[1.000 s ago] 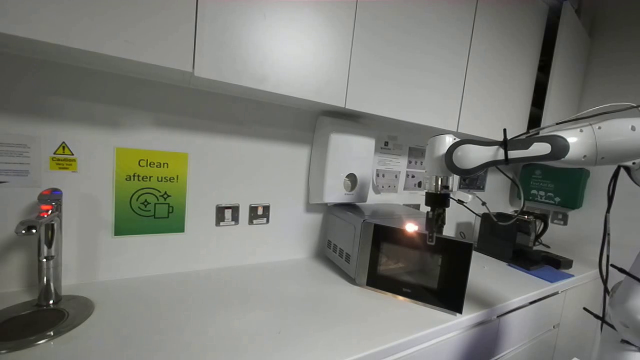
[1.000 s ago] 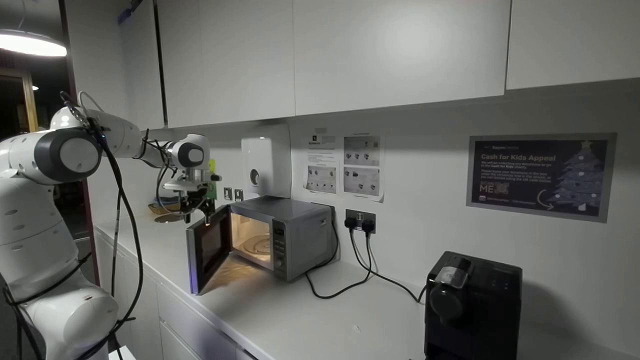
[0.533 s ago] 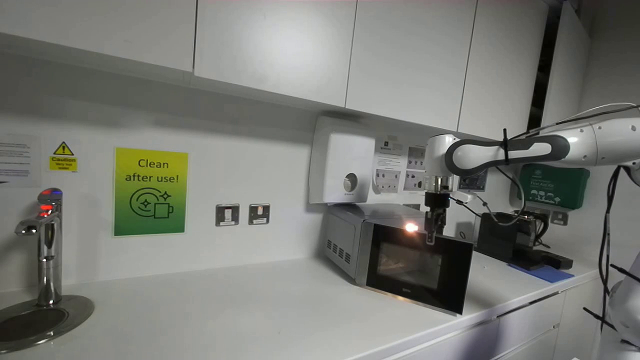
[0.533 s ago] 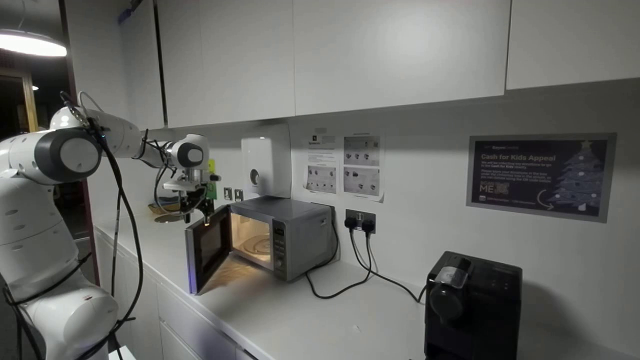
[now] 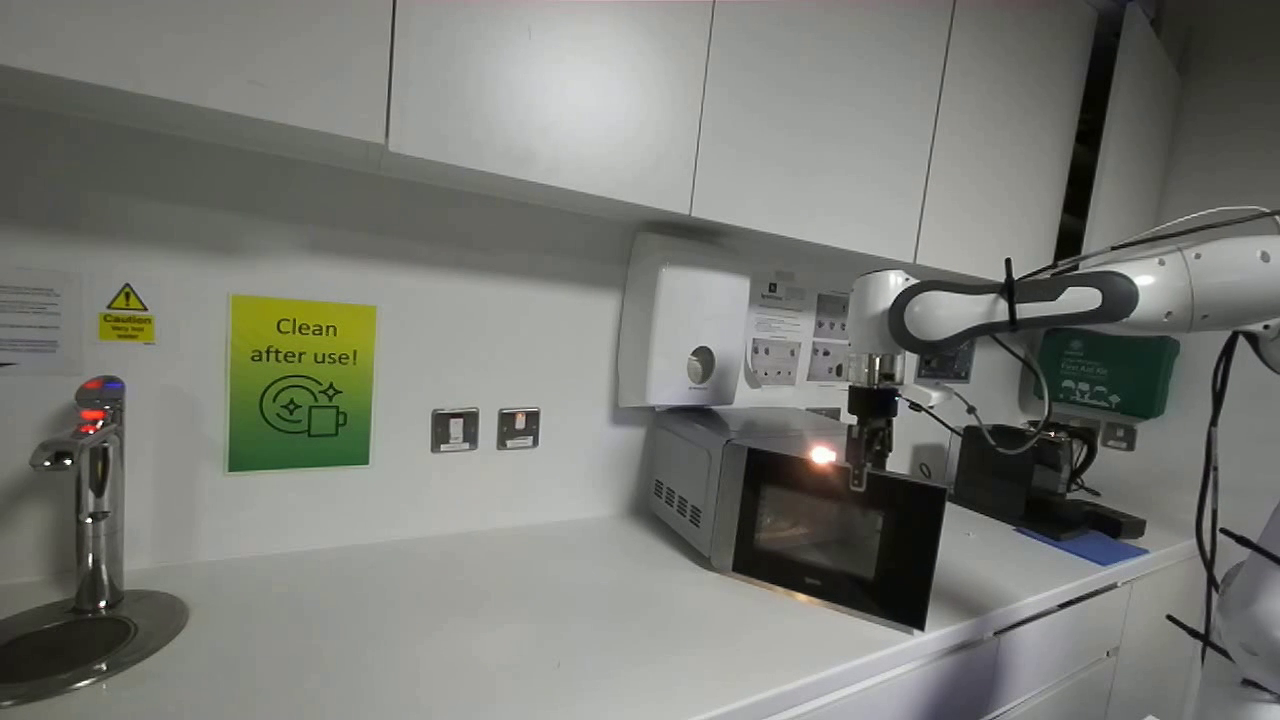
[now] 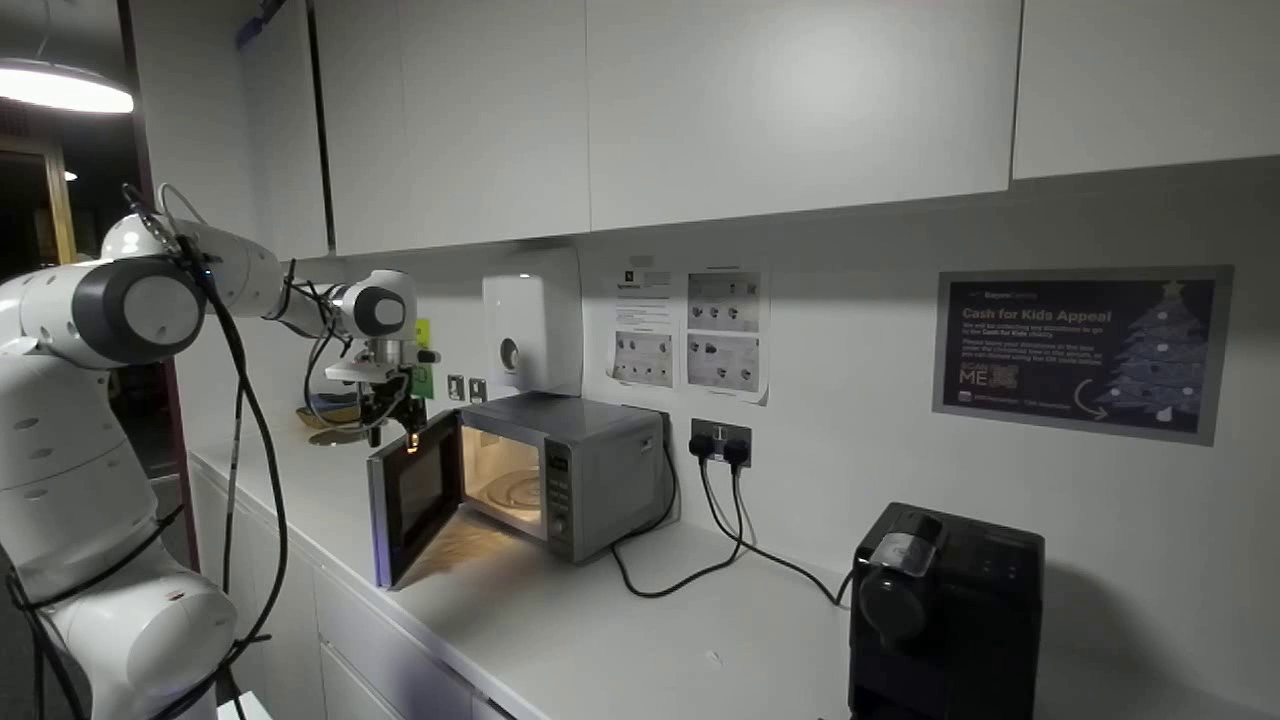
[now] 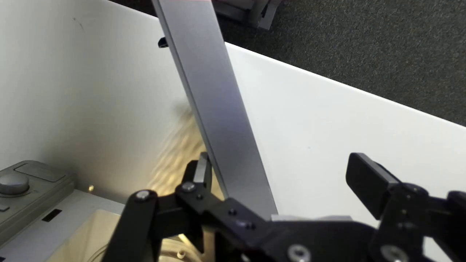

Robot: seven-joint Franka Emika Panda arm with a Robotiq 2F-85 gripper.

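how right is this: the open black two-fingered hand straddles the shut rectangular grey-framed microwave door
The rectangular grey-framed microwave door is not shut: in an exterior view it stands open. The open black two-fingered hand does straddle it.

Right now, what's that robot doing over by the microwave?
A robot arm has its gripper spread around the top edge of the microwave door, jaws wide apart, not squeezing it. I can't tell whether one side touches it. The door is swung open, and the microwave is lit up inside.
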